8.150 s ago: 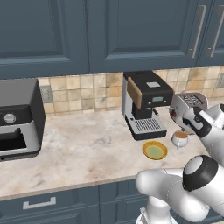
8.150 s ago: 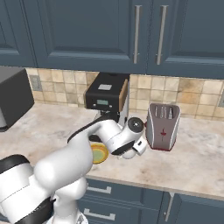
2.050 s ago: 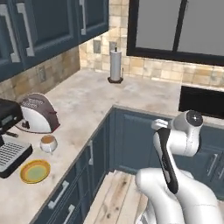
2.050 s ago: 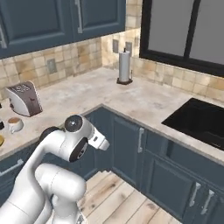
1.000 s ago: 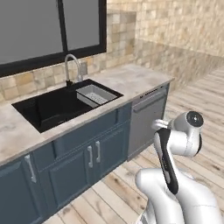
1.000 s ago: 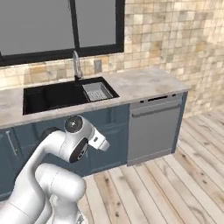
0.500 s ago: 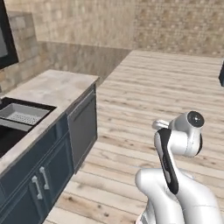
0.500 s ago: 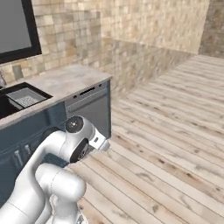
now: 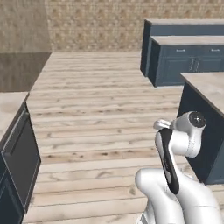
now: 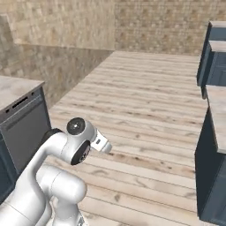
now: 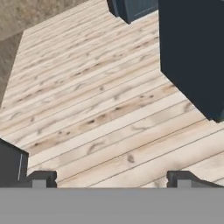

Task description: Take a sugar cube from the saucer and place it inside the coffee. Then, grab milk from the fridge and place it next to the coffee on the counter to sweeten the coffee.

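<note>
Beige-topped table sections on dark blue cabinets stand at the right of the left base view, another at the left of the right base view. Between them runs a pale wooden floor. The tool hangs above those planks, tips spread wide, holding nothing.

Even, bright rendered light; slightly soft, shadowless.
</note>
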